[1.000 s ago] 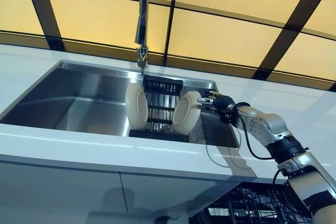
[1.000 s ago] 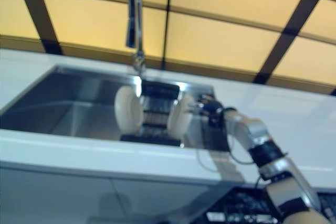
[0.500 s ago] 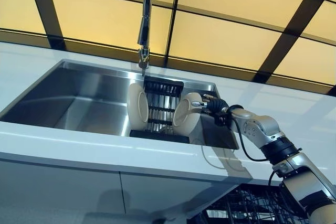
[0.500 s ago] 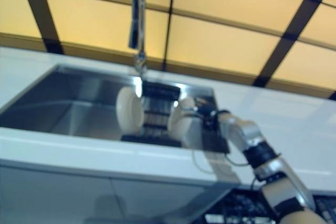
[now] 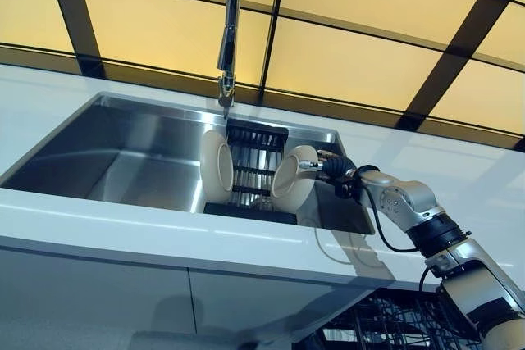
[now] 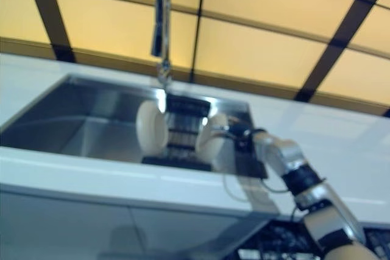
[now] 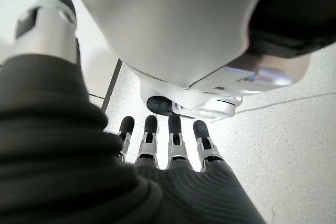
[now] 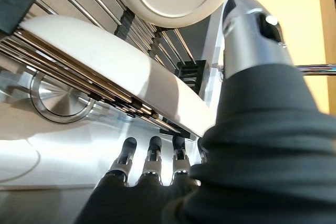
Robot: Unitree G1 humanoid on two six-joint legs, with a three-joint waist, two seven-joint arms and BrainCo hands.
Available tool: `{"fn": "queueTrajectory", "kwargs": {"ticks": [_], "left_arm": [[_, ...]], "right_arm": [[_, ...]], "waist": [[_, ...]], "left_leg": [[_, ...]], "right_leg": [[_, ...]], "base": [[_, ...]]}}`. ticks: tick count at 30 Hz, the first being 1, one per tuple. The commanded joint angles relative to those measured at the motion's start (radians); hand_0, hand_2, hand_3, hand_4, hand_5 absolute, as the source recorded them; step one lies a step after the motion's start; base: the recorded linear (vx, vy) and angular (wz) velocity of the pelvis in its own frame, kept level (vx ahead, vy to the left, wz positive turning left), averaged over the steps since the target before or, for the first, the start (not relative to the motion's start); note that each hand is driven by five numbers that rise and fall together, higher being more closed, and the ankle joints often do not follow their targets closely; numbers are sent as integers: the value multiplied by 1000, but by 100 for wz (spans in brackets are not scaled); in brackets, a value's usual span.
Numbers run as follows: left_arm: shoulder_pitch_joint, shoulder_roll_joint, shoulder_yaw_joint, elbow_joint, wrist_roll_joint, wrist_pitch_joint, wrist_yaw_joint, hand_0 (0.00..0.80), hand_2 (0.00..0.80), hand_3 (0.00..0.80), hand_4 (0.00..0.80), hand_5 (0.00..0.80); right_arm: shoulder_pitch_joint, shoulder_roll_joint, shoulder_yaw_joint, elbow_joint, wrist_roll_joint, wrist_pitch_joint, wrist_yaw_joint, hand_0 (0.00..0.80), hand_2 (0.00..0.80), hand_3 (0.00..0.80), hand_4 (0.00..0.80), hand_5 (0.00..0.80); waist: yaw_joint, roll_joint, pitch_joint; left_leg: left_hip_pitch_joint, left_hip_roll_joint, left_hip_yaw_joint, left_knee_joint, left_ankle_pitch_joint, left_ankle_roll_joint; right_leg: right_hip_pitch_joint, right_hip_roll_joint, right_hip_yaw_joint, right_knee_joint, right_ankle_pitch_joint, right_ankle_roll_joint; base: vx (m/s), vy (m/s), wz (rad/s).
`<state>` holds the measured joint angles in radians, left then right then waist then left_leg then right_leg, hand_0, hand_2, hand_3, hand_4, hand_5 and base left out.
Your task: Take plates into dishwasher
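- The right hand (image 5: 338, 169) is at the right plate (image 5: 291, 182) in the sink (image 5: 123, 153), fingers straight under its rim (thumb apart).
- The left hand (image 7: 168, 145) hangs with fingers straight, holding nothing.

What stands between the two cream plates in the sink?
The black dish rack stands between the left plate and right plate, in the left eye view.

steel sink (image 5: 123, 149) in white counter (image 5: 98, 223) | tall faucet (image 5: 229, 30) behind | drain (image 8: 58, 98), seemingly, in basin floor
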<state>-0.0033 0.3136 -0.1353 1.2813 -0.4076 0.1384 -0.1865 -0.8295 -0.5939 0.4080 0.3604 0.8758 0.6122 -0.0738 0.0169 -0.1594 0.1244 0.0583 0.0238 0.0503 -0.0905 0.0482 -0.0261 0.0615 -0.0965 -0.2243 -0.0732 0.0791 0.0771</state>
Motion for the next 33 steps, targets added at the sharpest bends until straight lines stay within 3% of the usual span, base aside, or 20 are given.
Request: {"fn": "queueTrajectory", "kwargs": {"ticks": [1,18,20,21,22,33], "left_arm": [[-32,4,-28,44,-17,-14,5,0,0,0,0,0],[-28,-2,-41,32,-47,-24,10,0,0,0,0,0],[-29,-4,-42,33,-50,-25,11,0,0,0,0,0],[-29,-4,-46,34,-53,-27,12,0,0,0,0,0],[-29,-4,-47,33,-55,-26,14,0,0,0,0,0],[-28,-2,-61,31,-32,-22,20,0,0,0,0,0]], "right_arm": [[-107,14,18,33,12,-26,4,0,0,0,0,0],[-125,41,32,111,-13,-10,34,0,0,0,0,0],[-130,47,33,121,-19,-17,30,119,119,119,119,119],[-140,48,33,132,-24,-23,27,521,521,521,521,521],[-146,48,32,138,-32,-26,24,800,800,800,800,800],[-215,1,45,192,-161,-56,25,800,800,800,800,800]], "waist": [[52,-4,13],[69,-10,32],[71,-9,34],[73,-8,35],[74,-8,36],[82,-7,27]], "left_leg": [[61,-7,41,3,-94,4],[53,-6,30,3,-94,4],[53,-7,28,3,-94,4],[53,-7,27,3,-94,3],[53,-7,26,3,-94,3],[56,-6,20,3,-94,-1]], "right_leg": [[-125,-84,-15,59,104,130],[-134,-87,-34,62,107,130],[-136,-88,-35,63,108,129],[-134,-88,-36,62,108,129],[-134,-88,-37,62,108,129],[-124,-94,-42,59,108,131]], "base": [[0,0,0],[-1,1,1],[0,0,0],[0,0,0],[0,0,0],[1,1,8]]}}
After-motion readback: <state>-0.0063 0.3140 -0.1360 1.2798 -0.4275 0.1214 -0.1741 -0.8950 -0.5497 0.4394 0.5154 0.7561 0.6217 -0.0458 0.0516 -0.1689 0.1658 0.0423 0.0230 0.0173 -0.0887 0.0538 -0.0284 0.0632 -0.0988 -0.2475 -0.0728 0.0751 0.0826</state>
